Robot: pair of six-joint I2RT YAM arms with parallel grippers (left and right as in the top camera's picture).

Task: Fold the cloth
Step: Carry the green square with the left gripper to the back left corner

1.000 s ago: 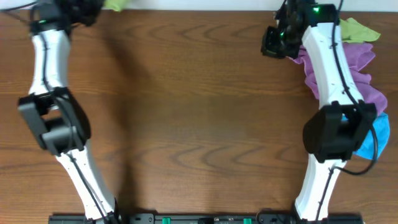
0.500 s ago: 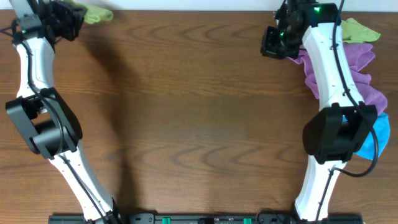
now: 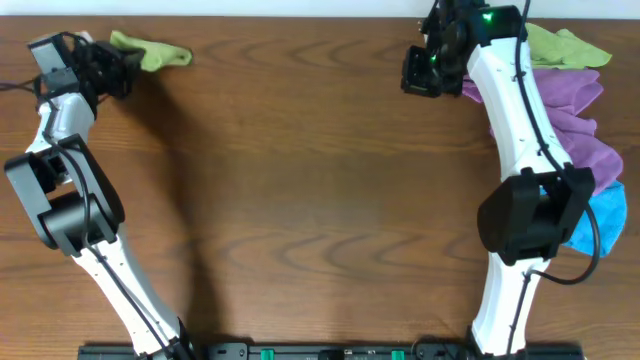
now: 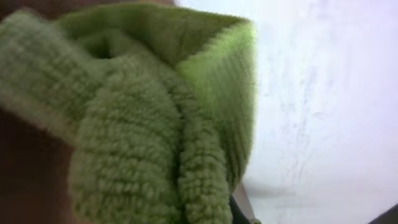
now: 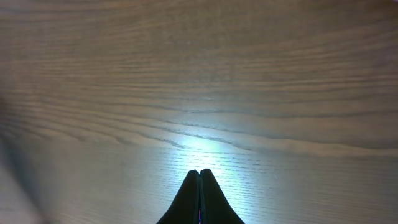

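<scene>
A lime green terry cloth lies bunched at the far left corner of the wooden table. My left gripper is at the cloth's left end and shut on it. In the left wrist view the cloth fills most of the frame in thick folds and hides the fingers. My right gripper hovers over bare wood at the far right. The right wrist view shows its fingers pressed together and empty.
A pile of cloths lies along the right edge behind my right arm: a lime one, a purple one and a blue one. A white wall runs along the table's far edge.
My left gripper has moved left and a little nearer, and the green cloth has come with it onto the table. My right gripper has shifted slightly left.
</scene>
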